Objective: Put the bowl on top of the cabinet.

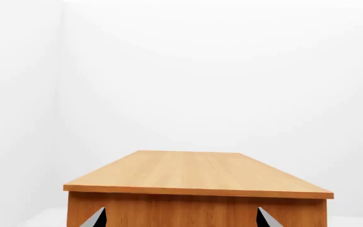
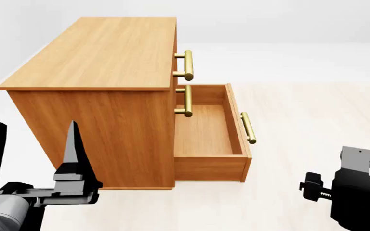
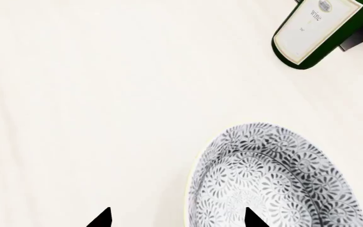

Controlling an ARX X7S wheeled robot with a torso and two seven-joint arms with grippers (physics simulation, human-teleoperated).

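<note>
The step in hand looks like reaching for the bowl, which sits on the pale floor under the right gripper, well short of the cabinet. To do it well, the right arm should shift until one fingertip drops inside the rim and the other outside, then pinch the wall, not the curved belly. A green wine bottle stands further off on the floor and should be left alone. The right arm points down at the floor, its jaws released and empty, tips just at the bowl's near rim. The left gripper is held level, facing the cabinet's end, jaws spread wide and holding nothing. The cabinet's lower drawer stands open.
</note>
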